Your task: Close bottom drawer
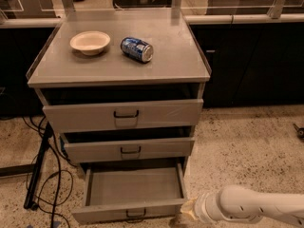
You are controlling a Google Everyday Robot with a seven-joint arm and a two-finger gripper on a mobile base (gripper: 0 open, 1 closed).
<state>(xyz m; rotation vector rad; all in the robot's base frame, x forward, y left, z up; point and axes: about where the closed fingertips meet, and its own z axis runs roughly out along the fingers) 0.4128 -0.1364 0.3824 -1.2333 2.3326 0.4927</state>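
The bottom drawer [134, 186] is the lowest of three grey-beige cabinet drawers. It is pulled far out, its long shallow tray is empty, and its low front panel [107, 213] carries a small dark handle [136, 213]. My white arm [247, 206] comes in from the lower right. My gripper [183, 216] is at the frame's bottom edge, just beside the right end of the drawer's front panel. The gripper is within the frame.
The top drawer [123, 114] and the middle drawer [129, 149] stick out slightly. A cream bowl [90, 42] and a blue can [137, 49] on its side lie on the cabinet top [175, 56]. Black cables and a stand foot [35, 184] lie on the floor to the left.
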